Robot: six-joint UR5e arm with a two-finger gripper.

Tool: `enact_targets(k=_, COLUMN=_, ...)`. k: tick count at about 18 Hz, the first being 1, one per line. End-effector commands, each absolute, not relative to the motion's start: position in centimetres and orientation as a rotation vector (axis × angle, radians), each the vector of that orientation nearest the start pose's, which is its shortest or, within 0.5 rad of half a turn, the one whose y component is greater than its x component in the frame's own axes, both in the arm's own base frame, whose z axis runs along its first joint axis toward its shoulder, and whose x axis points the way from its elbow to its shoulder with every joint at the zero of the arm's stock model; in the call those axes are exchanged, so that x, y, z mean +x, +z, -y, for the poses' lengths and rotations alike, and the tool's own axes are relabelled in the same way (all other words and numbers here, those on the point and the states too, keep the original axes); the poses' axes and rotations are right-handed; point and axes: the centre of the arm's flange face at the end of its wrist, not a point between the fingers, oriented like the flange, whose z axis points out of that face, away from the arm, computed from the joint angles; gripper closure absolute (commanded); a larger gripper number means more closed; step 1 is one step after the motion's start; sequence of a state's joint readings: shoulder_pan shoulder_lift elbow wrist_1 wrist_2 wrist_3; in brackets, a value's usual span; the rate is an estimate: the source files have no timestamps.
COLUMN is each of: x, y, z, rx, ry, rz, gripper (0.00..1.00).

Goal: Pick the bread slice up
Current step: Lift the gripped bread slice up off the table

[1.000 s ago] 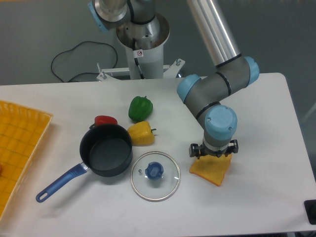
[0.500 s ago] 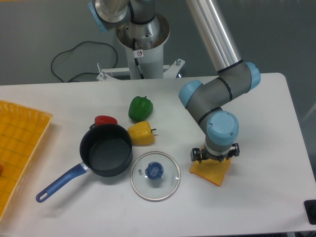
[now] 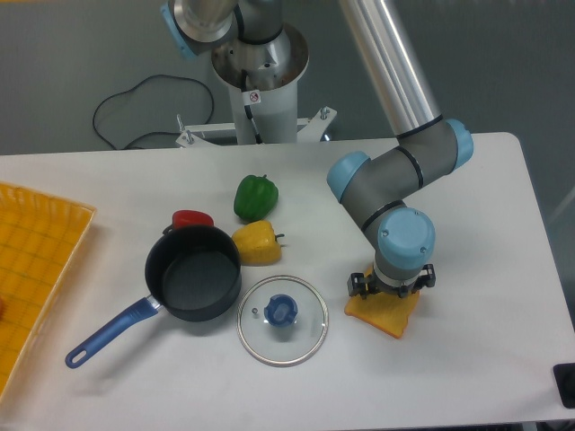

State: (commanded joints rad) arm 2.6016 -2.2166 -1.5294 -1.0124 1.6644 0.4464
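Your arm has come down a little further over the last second, so the gripper (image 3: 393,289) now sits lower on the bread slice (image 3: 388,313) than it did, while the slice itself has not shifted on the table (image 3: 485,359). That suggests you are at the grasp itself, not yet lifting. The fingertips show on either side of the wrist, so you can tell that the jaws are spread, not pressed together, but you cannot tell whether they are already pinching the slice. Starting nearest you, the slice lies flat at about four o'clock from the table's centre, a thin orange-yellow wedge with a darker crust edge, its near corner poking out below the wrist. Just at its nine o'clock is the round glass lid (image 3: 282,320), clear with a metal rim and a blue knob, close to the slice but apart from it. Further left the dark pot (image 3: 193,285) with its blue handle stands open. Behind it the lumpy yellow pepper (image 3: 256,242) touches the pot's rim, the red pepper (image 3: 191,218) peeks over the pot, and the glossy green pepper (image 3: 255,197) lies beyond. A yellow gridded tray (image 3: 36,260) fills the nine o'clock edge.
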Motion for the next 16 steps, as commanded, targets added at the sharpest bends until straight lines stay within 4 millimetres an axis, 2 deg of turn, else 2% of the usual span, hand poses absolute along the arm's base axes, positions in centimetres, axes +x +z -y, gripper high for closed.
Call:
enact_targets(k=3, x=-51.33, y=17.44, z=-45.34, rx=-3.104, ry=0.060, rz=0.927, gripper=0.01)
enact_targets(k=4, x=-51.37, y=17.40, z=-45.37, rx=-3.104, ry=0.060, rz=0.927, gripper=0.09)
enact_targets(k=6, x=-51.48, y=17.46, z=-45.33, rx=-3.101, ry=0.060, rz=0.927, gripper=0.31)
enact_targets(k=10, x=-51.69, y=17.88, z=-45.46, rx=-3.093, ry=0.070, rz=0.930, gripper=0.54)
enact_targets(k=12, x=-51.51, y=17.61, z=-45.33, rx=-3.101, ry=0.064, rz=0.929, gripper=0.73)
enact_targets(k=16, x=-51.61, y=17.87, z=-45.27, rx=-3.100, ry=0.066, rz=0.924, gripper=0.83)
